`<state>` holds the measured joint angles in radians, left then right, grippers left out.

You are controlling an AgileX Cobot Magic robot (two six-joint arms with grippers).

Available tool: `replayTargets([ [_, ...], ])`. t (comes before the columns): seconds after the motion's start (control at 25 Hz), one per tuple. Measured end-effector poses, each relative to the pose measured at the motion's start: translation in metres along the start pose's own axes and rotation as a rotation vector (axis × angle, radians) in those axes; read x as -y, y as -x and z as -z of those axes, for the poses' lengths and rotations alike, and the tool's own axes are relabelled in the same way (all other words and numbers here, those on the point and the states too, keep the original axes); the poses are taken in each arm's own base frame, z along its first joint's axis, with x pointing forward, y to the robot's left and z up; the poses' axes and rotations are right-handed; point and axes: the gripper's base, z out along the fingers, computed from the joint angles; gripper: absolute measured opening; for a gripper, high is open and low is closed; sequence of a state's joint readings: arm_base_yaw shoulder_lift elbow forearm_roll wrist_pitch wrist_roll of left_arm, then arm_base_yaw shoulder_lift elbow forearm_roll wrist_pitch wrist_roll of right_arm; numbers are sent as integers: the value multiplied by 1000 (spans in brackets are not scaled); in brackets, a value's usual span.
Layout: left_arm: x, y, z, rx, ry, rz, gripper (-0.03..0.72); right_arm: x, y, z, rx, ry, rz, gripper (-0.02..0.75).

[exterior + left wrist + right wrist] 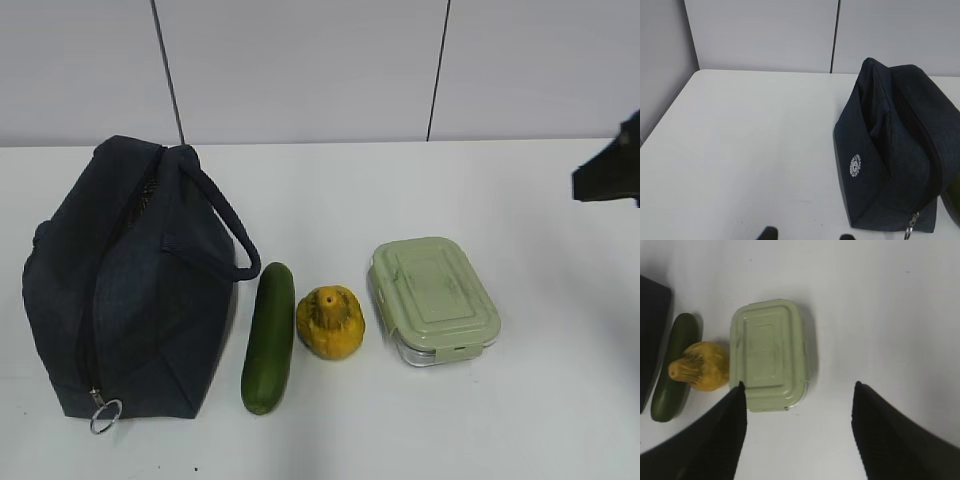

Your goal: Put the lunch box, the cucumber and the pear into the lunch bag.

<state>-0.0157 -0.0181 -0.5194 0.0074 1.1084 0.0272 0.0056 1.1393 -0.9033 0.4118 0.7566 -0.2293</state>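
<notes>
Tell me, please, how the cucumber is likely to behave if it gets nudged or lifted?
The cucumber looks round and smooth, so a sideways nudge would probably roll it, though the pear close beside it might stop that. Its glossy skin may slip in a grip. Being long, it could tilt unless held near the middle.

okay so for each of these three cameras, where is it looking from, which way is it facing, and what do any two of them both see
Exterior view: in front of the table, slanting down at lunch bag, cucumber, pear, lunch box; a dark arm part at right edge.
Left wrist view: low, facing the bag's end; left gripper fingertips only.
Right wrist view: above, looking down at the lunch box; right gripper open.
Shared: exterior and left wrist both show the bag.
</notes>
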Motion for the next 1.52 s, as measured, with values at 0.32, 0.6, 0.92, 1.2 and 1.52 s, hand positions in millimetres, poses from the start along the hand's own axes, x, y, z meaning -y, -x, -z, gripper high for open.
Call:
replayTargets([
  [0.32,0,0,0,0,0,0,238,0,36,-76,-206,221,125,486],
  [0.6,0,0,0,0,-1,0,238,18,22,-120,-333,341,135,449],
  [0.92,0,0,0,0,-1,0,238,73,39,-105,-142,412,-84,298],
  [1.2,0,0,0,0,-1,0,238,103,30,-126,-137,570,-209,246],
  [1.52,0,0,0,0,-1,0,238,108,18,-133,-227,541,-171,240],
])
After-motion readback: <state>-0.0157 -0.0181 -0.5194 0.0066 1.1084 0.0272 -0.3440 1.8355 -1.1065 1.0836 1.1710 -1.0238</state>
